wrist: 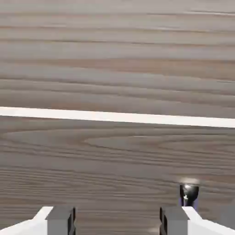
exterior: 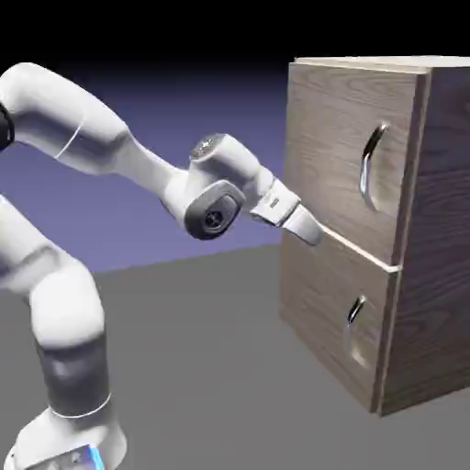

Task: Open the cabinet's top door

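The cabinet (exterior: 441, 229) stands at the exterior view's right, light-brown wood grain. Its top door (exterior: 335, 138) lies flush against the body and carries a long curved silver handle (exterior: 370, 165). My gripper (exterior: 312, 234) sits at the seam between the two doors, near the front's left edge and well left of that handle. In the hand view the gripper (wrist: 118, 222) is open, its grey fingertips (wrist: 59, 220) wide apart with only wood between them. A pale seam (wrist: 117, 117) crosses the wood, and a shiny bit of a handle (wrist: 188, 195) shows low right.
Below the top door is the shorter lower door (exterior: 330, 303) with its small handle (exterior: 353, 317). The white arm (exterior: 138, 161) reaches in from the lower left over the grey table (exterior: 202, 349).
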Available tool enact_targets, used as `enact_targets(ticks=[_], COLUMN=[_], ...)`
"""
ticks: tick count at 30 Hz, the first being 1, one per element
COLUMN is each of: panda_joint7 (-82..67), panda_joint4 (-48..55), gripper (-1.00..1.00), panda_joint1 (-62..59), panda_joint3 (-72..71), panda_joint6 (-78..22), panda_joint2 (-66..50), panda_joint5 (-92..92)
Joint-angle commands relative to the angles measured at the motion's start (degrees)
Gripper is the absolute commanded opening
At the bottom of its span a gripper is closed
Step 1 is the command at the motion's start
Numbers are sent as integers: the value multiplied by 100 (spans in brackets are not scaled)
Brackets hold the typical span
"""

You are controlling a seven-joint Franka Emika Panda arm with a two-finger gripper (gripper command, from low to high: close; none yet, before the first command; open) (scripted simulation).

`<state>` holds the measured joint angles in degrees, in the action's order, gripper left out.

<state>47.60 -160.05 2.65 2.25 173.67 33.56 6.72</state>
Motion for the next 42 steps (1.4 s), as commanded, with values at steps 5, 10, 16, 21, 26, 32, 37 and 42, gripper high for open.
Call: enact_targets(ticks=[5,10,16,21,26,32,37,42], panda_joint7=[953,1905,3048,4001,4953,6096,7049,8001], panda_joint4=[176,351,562,737,913,1123,1299,1474], gripper=[0,0,0,0,0,0,0,0], panda_joint1=[364,727,1164,1527,1891,2327,2691,3054], panda_joint3=[416,833,1332,1749,2165,2664,3081,3497], panda_joint6=[-62,-124,-198,-260,-322,-396,-458,-520], panda_joint2=[167,335,536,703,871,1072,1239,1407], panda_joint5=[1246,2493,3988,5234,6480,7975,9222,10468])
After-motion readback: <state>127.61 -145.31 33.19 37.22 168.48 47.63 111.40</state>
